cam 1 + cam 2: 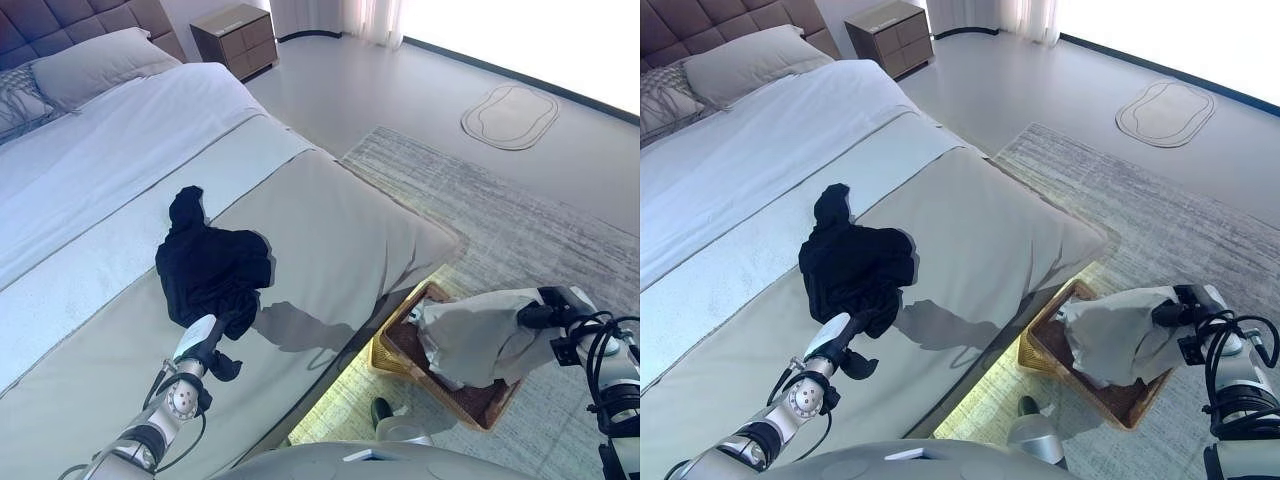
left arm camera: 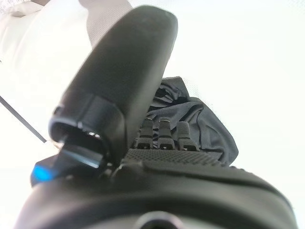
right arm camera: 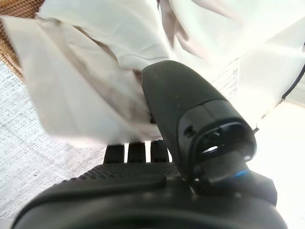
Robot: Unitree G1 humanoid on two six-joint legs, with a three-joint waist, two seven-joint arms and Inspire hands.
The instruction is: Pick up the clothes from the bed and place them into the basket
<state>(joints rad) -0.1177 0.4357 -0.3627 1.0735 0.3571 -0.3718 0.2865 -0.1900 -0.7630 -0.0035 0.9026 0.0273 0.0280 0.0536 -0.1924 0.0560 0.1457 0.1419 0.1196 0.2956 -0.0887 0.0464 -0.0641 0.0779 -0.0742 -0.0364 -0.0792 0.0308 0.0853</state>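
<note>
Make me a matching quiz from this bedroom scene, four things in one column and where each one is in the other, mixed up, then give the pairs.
1. black garment
2. pale garment
3. wicker basket
4. nightstand

A. on the rug beside the bed
B. by the headboard, far corner
C. on the bed, at the left hand
D. held by the right hand over the basket

Pairs: 1-C, 2-D, 3-A, 4-B

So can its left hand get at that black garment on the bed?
Probably yes: the left hand sits at the black garment's near edge on the bed, with nothing between them.
</note>
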